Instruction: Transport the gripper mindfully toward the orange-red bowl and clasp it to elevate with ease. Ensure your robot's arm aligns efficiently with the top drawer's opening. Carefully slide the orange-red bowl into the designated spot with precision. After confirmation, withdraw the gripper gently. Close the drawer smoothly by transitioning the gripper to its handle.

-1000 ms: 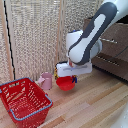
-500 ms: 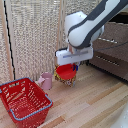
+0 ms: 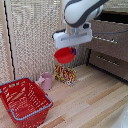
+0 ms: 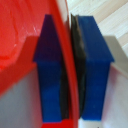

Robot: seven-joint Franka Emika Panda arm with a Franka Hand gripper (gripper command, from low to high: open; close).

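- The claw (image 3: 71, 49) hangs in the air under the big white robot's arm (image 3: 79, 11).
- The claw is pinched tight on the rim of the orange-red bowl (image 3: 64, 55).
- The bowl is up in the air, high above the wooden floor (image 3: 95, 102). It touches nothing but the claw.
- The bowl hangs just below the white block of the claw and sticks out toward the exterior view's left. It looks a bit tilted.
- In the wrist view, the two blue fingers (image 4: 49, 70) stand one on each side of the thin red rim (image 4: 71, 75). The rim runs right between them, and dark pads press on it.
- The rest of the bowl spreads out past one finger in the wrist view.
- The top drawer (image 3: 111, 42) is on the exterior view's right, close beside the claw. It has a thin silver handle (image 3: 106, 39) across its front.
- I cannot tell from here if the drawer is open.
- A shorter drawer (image 3: 109, 63) sits under it.
- Down on the floor stands a red basket (image 3: 24, 101), on the exterior view's left.
- A pink mug (image 3: 46, 80) sits just past the basket.
- A small speckled packet (image 3: 65, 75) stands right under the bowl, well below it.
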